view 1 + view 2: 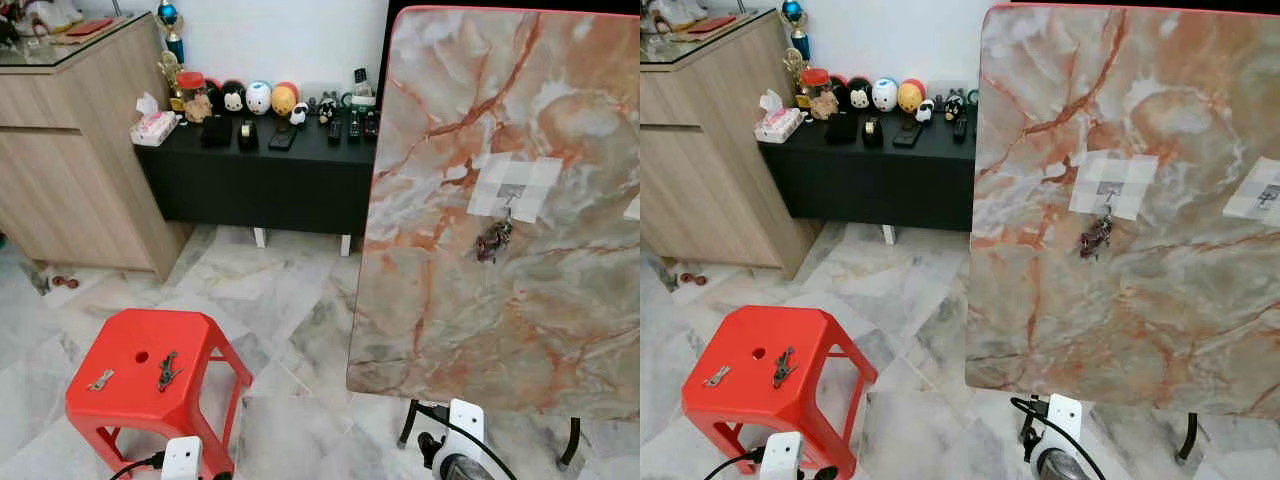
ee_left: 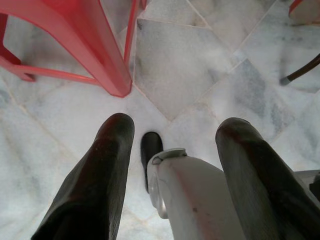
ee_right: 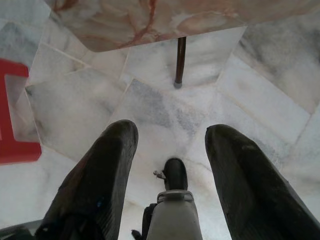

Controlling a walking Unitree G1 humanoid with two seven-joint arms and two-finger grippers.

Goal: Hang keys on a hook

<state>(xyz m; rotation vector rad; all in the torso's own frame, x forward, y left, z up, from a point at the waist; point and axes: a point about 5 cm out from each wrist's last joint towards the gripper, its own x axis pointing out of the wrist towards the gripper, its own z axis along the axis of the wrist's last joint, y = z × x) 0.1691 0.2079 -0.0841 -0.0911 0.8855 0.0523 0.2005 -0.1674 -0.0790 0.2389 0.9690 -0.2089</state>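
Marble board point(image 1: 500, 200) cut off at right edge; its stand legs mostly hidden behind it. Hook under the taped patch point(image 1: 513, 188) too small to make out. Hanging key bunch point(image 1: 493, 241) a dark blur. Two key sets on red stool point(image 1: 150, 370) lack detail. Shelf figurines point(image 1: 258, 97) tiny.

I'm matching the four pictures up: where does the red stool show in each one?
Left eye: red stool lower left, two key bunches on its seat.
Right eye: lower left too.
Left wrist: its legs above the left gripper.
Right wrist: a red edge.
Shared landmark: marble board.
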